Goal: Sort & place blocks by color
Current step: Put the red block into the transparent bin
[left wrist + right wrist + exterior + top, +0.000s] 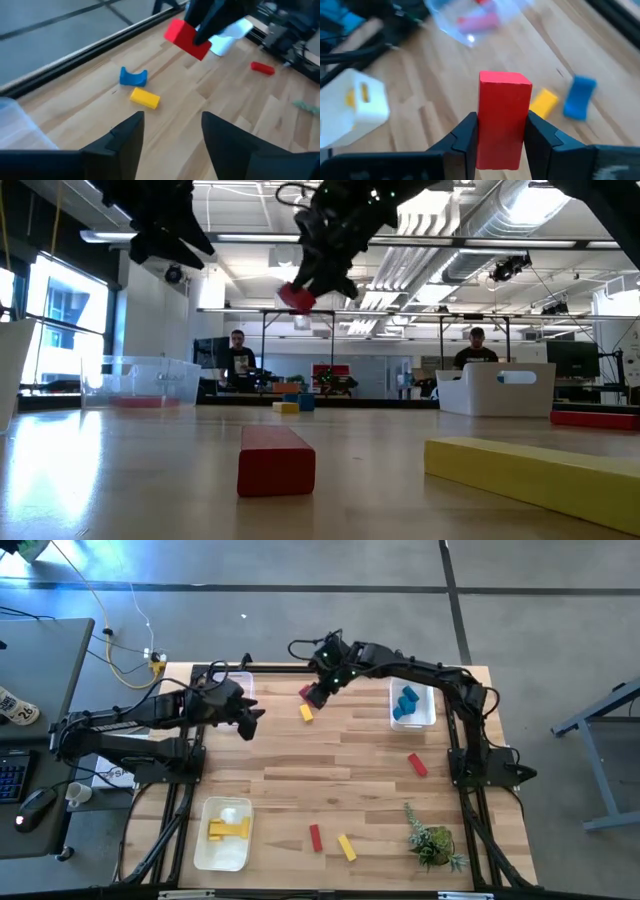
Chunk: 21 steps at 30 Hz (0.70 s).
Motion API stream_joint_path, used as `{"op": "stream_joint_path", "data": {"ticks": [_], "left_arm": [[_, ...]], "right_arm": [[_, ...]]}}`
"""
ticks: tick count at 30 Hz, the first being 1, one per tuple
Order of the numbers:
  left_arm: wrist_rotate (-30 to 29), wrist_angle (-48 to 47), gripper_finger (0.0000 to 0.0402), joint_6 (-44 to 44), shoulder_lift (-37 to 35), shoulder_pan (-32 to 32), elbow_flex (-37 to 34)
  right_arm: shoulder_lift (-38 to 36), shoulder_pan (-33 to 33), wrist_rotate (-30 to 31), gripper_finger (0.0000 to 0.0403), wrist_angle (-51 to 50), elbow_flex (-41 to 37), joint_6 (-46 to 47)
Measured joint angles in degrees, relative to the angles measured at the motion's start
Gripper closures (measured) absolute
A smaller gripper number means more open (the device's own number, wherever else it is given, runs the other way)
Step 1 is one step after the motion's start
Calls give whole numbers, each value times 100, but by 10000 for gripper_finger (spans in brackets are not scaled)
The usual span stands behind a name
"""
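Wooden table; red block (rectangular, upright)

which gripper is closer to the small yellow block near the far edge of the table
Right. The right gripper, shut on a red rectangular block, hangs just above and beside the small yellow block. The left gripper, open and empty, sits farther off toward the left side.

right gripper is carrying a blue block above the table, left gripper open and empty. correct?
Not quite: the block clamped in the right gripper is red, not blue, as the right wrist view shows. It is held above the table, and the left gripper is open and empty.
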Motion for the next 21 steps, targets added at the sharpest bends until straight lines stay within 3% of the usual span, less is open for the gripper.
{"op": "stream_joint_path", "data": {"ticks": [5, 11, 21], "left_arm": [[651, 478, 185, 847, 4, 100, 0], [999, 1309, 179, 1372, 20, 100, 0], [1189, 1663, 179, 1491, 334, 100, 0]], "right_arm": [[0, 65, -518, 305, 23, 498, -772], [0, 217, -937, 305, 127, 776, -1692], [2, 619, -989, 305, 565, 799, -2878]]}}
